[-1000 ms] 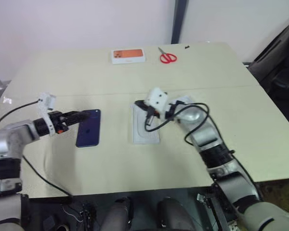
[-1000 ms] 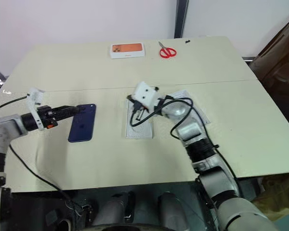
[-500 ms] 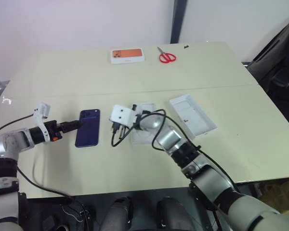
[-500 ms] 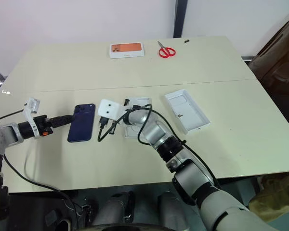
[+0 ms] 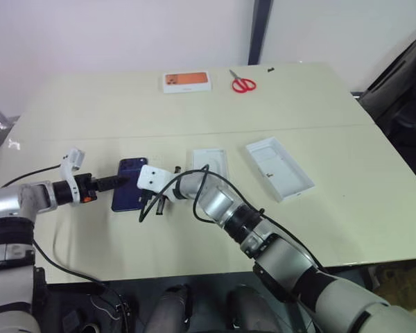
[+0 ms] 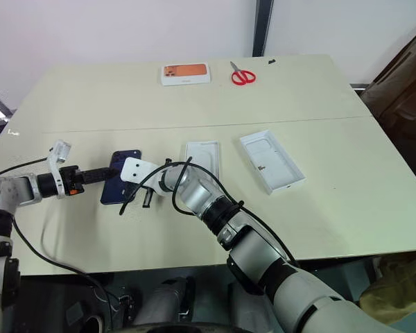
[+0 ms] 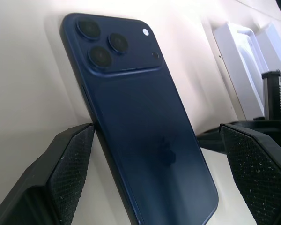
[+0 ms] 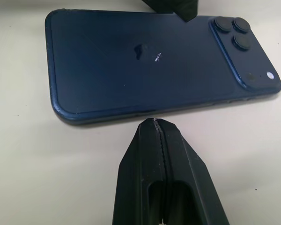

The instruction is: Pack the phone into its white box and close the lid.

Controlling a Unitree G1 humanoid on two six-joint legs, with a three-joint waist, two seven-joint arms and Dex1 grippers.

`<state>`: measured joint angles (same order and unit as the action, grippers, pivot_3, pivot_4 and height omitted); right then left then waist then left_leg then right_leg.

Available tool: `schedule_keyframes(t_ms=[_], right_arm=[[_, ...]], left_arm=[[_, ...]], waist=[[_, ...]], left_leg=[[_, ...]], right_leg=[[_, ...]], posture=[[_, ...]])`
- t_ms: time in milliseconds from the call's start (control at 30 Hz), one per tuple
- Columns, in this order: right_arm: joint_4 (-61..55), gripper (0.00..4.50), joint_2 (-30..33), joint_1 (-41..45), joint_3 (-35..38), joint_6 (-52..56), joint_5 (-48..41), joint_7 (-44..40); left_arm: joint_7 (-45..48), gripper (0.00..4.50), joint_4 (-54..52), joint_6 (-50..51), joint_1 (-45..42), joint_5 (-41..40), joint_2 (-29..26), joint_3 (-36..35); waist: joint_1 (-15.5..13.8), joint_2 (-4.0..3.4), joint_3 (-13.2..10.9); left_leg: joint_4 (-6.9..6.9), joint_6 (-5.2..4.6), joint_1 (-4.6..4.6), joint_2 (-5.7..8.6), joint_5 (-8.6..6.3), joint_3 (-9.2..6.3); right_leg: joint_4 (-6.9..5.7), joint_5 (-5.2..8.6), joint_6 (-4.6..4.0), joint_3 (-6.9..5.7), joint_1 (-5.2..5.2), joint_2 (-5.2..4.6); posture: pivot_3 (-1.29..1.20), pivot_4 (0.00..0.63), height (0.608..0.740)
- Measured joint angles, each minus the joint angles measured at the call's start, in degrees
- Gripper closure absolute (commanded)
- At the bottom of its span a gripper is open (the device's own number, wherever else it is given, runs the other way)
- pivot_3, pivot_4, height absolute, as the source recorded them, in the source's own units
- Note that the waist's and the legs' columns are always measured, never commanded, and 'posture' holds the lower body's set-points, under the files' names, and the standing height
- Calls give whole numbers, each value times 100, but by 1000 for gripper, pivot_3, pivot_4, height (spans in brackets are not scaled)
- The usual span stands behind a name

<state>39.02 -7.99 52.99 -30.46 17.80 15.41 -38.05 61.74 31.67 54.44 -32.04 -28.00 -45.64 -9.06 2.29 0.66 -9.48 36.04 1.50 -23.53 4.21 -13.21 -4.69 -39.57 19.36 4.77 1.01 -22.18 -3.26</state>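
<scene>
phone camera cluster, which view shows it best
The left wrist view: the phone nearly fills it, its camera cluster large and unobstructed. The right wrist view shows the cluster near the edge; the eye views show it small.

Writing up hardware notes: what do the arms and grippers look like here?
Both arms are silver-grey metal segments with black joint bands. Each wrist carries a white boxy camera mount with a loose black cable looping off it. The left gripper has two thick black fingers with knurled, textured pads; an orange band sits behind it. The right gripper has matching black wedge-shaped fingers.
</scene>
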Motion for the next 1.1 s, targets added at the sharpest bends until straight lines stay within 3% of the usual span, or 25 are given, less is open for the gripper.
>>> schedule_keyframes(t_ms=[200, 500, 967, 1033, 1100], right_arm=[[29, 4500, 161, 0, 24, 5, 46, 81], [27, 4500, 361, -14, 35, -145, 75, 114], [14, 4500, 458, -73, 47, -221, 79, 213], [1, 4500, 470, -81, 47, -228, 78, 213], [0, 4500, 487, -81, 46, -242, 78, 213]], left_arm=[[-22, 37, -66, 64, -72, 175, 256, 57], [-113, 37, -88, 926, -492, 153, 491, 83], [-138, 37, 326, 985, -706, 167, 650, -67], [-111, 539, 404, 1011, -711, 100, 702, -133], [-118, 1346, 437, 1096, -694, 97, 755, -139]], waist=[[-65, -43, 48], [-166, -44, 51], [-169, -48, 54], [-169, -48, 54], [-165, -47, 54]], left_leg=[[3, -23, 8, 7, -13, 0], [11, -25, 12, 10, -14, -6], [10, -24, 21, 12, -13, -15], [10, -23, 21, 12, -13, -15], [10, -23, 21, 12, -13, -15]], right_leg=[[2, 0, 0, 0, 12, -6], [3, 0, 1, -3, 23, -6], [6, 0, 1, -8, 37, -6], [6, 0, 1, -9, 38, -6], [8, 0, 1, -8, 38, -7]], posture=[[0, 150, 740], [0, 150, 740], [0, 150, 740], [0, 150, 740], [0, 150, 740]])
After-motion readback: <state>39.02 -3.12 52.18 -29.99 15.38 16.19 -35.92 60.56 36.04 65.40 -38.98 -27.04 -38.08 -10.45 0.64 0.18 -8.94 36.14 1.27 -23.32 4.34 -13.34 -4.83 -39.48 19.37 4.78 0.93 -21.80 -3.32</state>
